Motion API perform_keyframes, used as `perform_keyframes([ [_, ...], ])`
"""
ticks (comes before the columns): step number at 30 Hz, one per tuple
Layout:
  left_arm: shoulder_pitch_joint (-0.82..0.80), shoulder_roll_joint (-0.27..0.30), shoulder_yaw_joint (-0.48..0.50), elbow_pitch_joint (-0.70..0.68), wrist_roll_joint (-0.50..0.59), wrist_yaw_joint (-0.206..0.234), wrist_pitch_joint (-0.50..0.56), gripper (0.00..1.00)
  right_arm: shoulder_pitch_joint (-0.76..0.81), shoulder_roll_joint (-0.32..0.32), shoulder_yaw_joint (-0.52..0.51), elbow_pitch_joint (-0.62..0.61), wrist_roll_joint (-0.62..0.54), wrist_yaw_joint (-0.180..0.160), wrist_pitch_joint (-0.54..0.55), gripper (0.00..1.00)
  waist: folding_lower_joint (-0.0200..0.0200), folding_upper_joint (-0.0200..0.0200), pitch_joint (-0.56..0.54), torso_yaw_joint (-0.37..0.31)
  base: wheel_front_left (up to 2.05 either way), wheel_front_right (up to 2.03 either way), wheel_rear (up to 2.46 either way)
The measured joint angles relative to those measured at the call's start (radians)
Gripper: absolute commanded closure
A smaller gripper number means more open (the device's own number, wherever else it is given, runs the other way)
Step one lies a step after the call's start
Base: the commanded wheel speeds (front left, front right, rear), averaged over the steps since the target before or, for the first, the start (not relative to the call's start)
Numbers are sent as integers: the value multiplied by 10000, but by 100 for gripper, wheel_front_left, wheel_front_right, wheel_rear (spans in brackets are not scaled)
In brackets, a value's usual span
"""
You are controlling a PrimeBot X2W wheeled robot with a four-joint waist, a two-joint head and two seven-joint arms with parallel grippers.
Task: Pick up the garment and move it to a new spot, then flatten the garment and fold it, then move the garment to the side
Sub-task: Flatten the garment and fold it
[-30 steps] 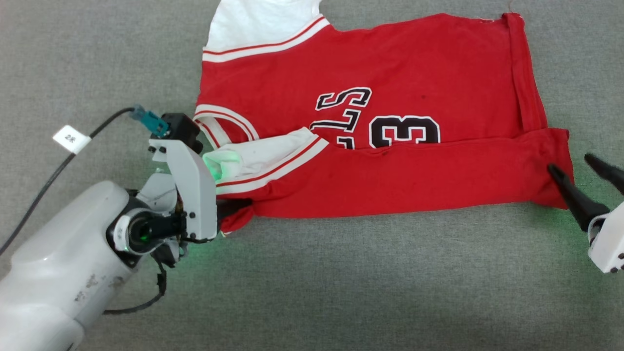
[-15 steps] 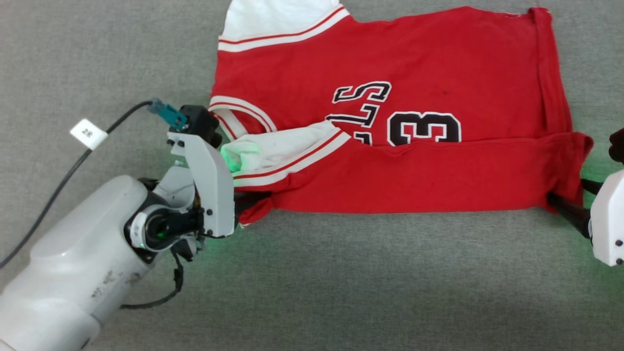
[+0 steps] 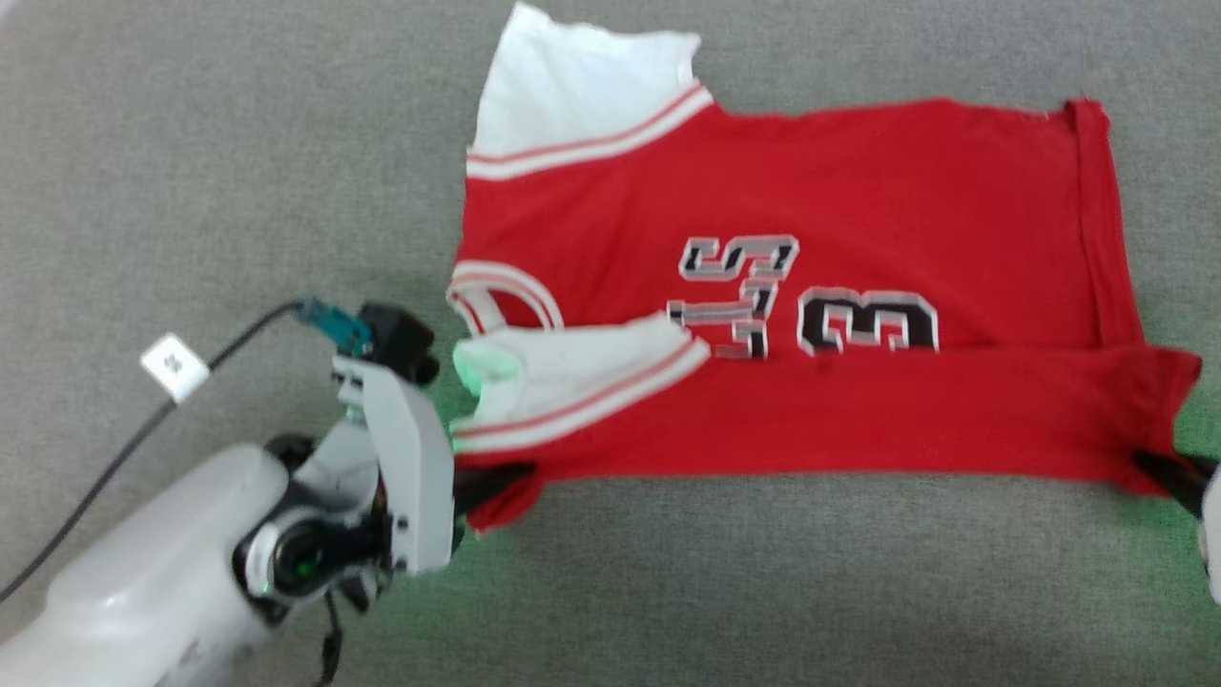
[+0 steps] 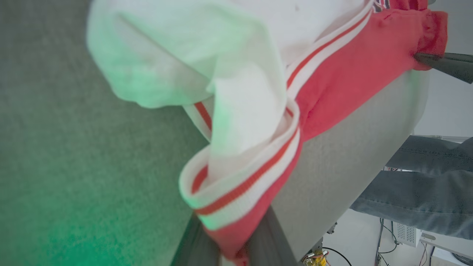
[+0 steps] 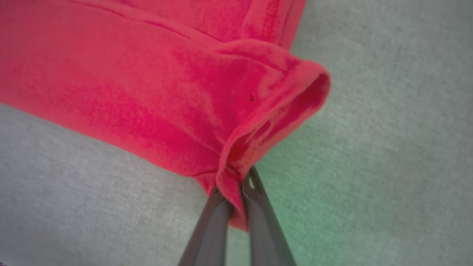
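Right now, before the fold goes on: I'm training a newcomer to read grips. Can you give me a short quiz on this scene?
1. True or false: the right claw is shut on a red corner of the garment.
2. What does the left claw hold? A) a towel B) the garment's corner at the white-sleeve end C) nothing
3. Fill in: the garment lies on a ____ surface.
Key: 1 true; 2 B; 3 grey.
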Motion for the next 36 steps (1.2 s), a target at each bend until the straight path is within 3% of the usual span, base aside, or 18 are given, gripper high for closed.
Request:
perform_keyframes([
  [6, 917, 869, -82, -1567, 25, 525, -217, 100, 1748, 19, -1005, -1216, -50, 0, 119, 100, 0, 0, -96, 104, 0, 0, 0],
  [7, 1037, 953, -75, -1756, 33, 598, -276, 95, 1956, 127, -1193, -1398, -98, 0, 113, 84, 0, 0, -100, 109, 0, 0, 0],
  [9, 1263, 1022, 4, -2054, 6, 723, -541, 48, 2237, 334, -1488, -1726, -224, 0, 17, 0, 0, 0, -129, 112, 0, 0, 0],
  [10, 1369, 1026, 71, -2151, -46, 786, -681, 0, 2325, 470, -1653, -1870, -318, 0, -90, 0, 0, 0, -159, 115, 0, 0, 0],
  [18, 2150, 1220, 740, -2805, 159, 1129, -2558, 0, 2140, 1423, -2548, -2566, -1145, -2, -1413, 0, 0, 0, -470, 195, 0, 0, 0],
  [26, 2383, 1057, 1820, -2715, 775, 1241, -5047, 0, 743, 3091, -2681, -2111, -2163, -2, -4270, 0, 0, 0, -728, 256, 0, 0, 0],
  [31, 1356, 855, 2140, -1921, 1478, 1302, -5528, 0, 219, 3942, -2416, -1710, -2483, -2, -5519, 0, 0, 0, -725, -109, 0, 0, 0],
  [36, -459, 489, 2234, -360, 2029, 984, -5239, 0, 61, 4381, -2132, -1599, -2554, -2, -6282, 0, 0, 0, -615, -739, 0, 0, 0],
])
